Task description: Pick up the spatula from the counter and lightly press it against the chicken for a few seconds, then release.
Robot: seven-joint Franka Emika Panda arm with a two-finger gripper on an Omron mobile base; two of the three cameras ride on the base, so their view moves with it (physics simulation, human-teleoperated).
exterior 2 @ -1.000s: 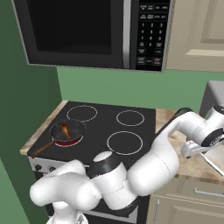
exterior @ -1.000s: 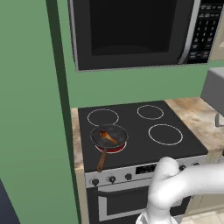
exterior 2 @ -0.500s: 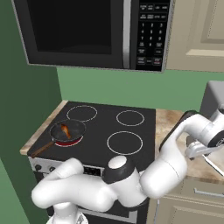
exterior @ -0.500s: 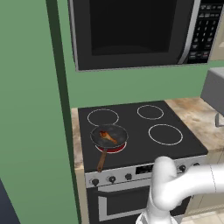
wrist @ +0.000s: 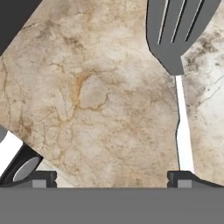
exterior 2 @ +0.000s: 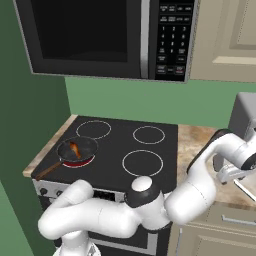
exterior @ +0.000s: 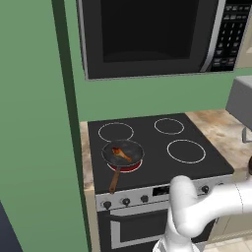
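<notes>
End effector hangs wide open over the marble worktop, nothing held. The spatula lies flat there, its white handle below one fingertip (well off-centre), so closing now would miss.

Arm glossy white with black sections at some joints: thick rounded tube segments swelling into ball-like joints, one domed cap at lower centre of the right base frame; same white tubing lower right in the left base frame. Gripper finger tips small, blocky, dark grey, each with a paler square face.
</notes>
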